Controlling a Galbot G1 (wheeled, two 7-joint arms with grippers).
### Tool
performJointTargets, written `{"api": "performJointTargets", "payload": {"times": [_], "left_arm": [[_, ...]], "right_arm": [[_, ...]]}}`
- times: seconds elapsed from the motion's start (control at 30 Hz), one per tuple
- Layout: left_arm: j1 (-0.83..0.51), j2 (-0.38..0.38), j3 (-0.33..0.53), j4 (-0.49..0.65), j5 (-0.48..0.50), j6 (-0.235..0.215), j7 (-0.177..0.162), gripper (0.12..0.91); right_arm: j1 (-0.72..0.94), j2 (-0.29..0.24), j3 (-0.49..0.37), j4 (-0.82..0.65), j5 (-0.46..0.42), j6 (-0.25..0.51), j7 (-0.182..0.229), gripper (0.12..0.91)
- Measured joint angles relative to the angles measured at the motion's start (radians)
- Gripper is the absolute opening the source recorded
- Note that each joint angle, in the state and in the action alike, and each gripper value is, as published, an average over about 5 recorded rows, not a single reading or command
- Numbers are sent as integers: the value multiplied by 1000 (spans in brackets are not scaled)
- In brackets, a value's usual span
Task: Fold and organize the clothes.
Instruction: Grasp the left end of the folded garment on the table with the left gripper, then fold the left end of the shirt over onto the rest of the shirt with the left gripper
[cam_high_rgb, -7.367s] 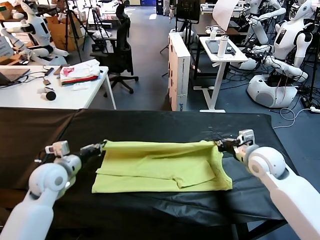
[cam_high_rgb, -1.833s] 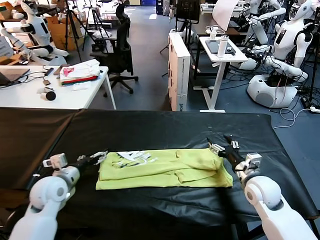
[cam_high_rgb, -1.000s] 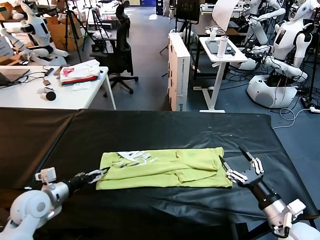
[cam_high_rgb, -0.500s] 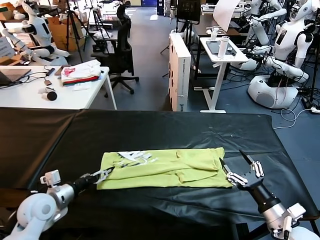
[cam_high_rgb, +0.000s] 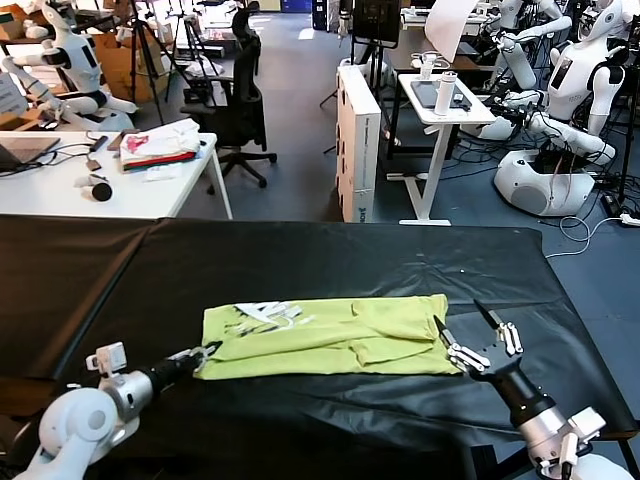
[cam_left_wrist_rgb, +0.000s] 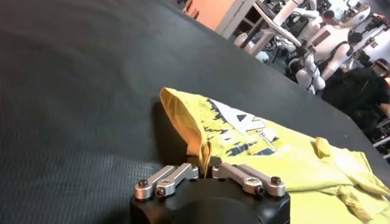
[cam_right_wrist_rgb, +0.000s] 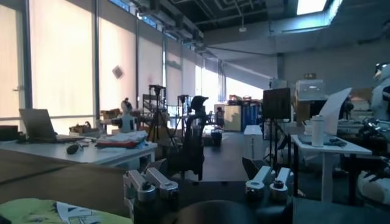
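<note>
The clothes are one lime-yellow T-shirt (cam_high_rgb: 330, 335), folded into a long band on the black table (cam_high_rgb: 300, 260), with its white print facing up at the left end. My left gripper (cam_high_rgb: 207, 352) is at the shirt's near left corner. In the left wrist view this gripper (cam_left_wrist_rgb: 205, 170) is shut on a raised fold of the T-shirt (cam_left_wrist_rgb: 268, 152). My right gripper (cam_high_rgb: 478, 340) hovers just off the shirt's right end, open and holding nothing. The right wrist view shows the right gripper (cam_right_wrist_rgb: 206, 178) spread wide, with a strip of the T-shirt (cam_right_wrist_rgb: 30, 213) low to one side.
Behind the black table stand a white table (cam_high_rgb: 60, 190) with a white-pink-red cloth pile (cam_high_rgb: 160, 145), a black office chair (cam_high_rgb: 240, 95), a white box (cam_high_rgb: 358, 140) and a small white stand (cam_high_rgb: 440, 100). Other robots (cam_high_rgb: 575, 90) stand at the back right.
My left gripper has let go and just shut anew on the shirt's left end. My right gripper has opened, letting go of the shirt's right end, and moved up and away.
</note>
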Motion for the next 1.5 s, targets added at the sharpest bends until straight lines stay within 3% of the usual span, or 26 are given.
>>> {"api": "performJointTargets", "payload": {"times": [0.23,0.43,0.53,0.63,0.77,0.97,1.3,1.5], "left_arm": [[86,104,-99,-35,102,0,5,190],[182,173,-235,-54,122,-1,6,190],[195,172,-274,-78,96,-1,-23,190],[173,146,-272,-116,33,-1,-80,190],[112,71,-212,-179,-44,-1,-150,190],[10,-82,-46,-244,-61,-2,-219,190],[-90,-308,221,-225,39,-2,-248,190],[-133,-402,326,-190,70,-2,-261,190]], "right_arm": [[14,17,-28,-20,-12,-5,31,907],[25,31,-54,-31,-21,-5,35,907],[22,40,-55,-30,-22,-8,36,907],[10,44,-45,-22,-23,-11,37,907],[-9,49,-19,-15,-23,-14,37,907],[-34,76,12,-15,-43,-17,36,907],[-42,118,15,-24,-79,-17,34,907],[-39,120,15,-31,-79,-16,34,907]]}}
